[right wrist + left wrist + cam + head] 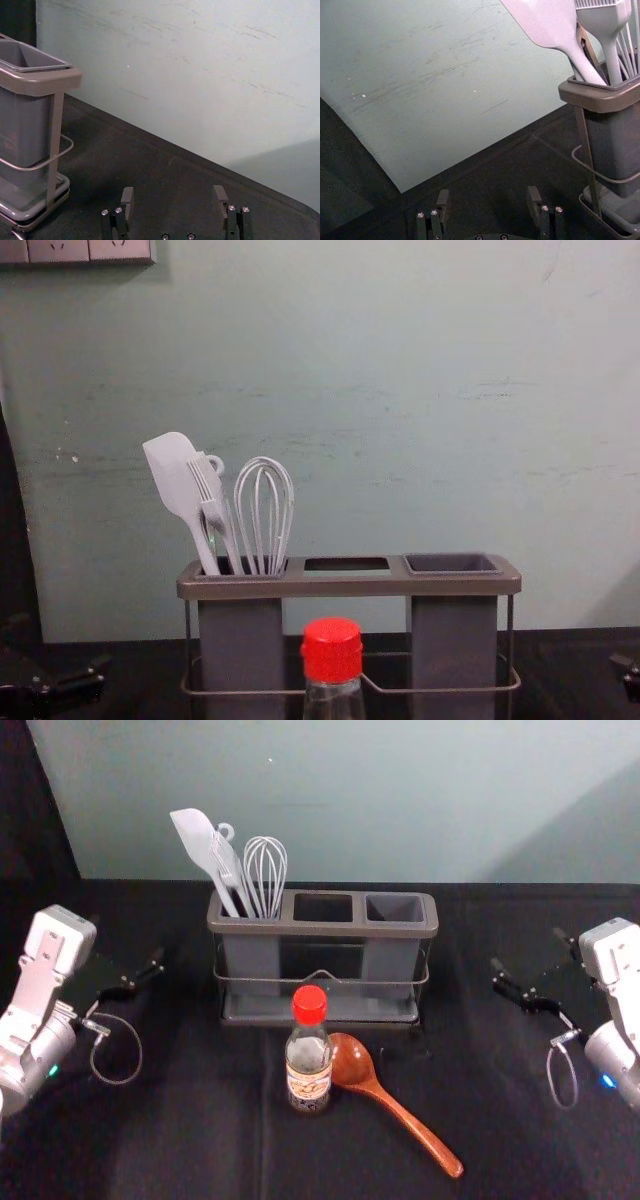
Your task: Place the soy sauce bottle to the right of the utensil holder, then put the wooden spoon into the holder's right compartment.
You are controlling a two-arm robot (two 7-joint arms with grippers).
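On the near part of the table (190, 1140) lies the spoon (388, 1102), its handle slanting toward the near right corner, its bowl just beside the bottle (308, 1060); whether they touch I cannot tell. The bottle stands upright under its red cap, in front of the holder (320, 929), about midway between the table's left and right edges; it is not yet at the holder's right. Farther back, the left hand (127, 941) hangs by the left edge and the right hand (528, 948) by the right edge, each well apart from the holder; both are spread, nothing between their fingers. The holder stands close to the far edge; its left compartment carries the spatula (193, 832), the brush (228, 868) and the whisk (266, 870), all leaning; its right compartment (395, 907) is open at the top; behind rises the wall (400, 810).
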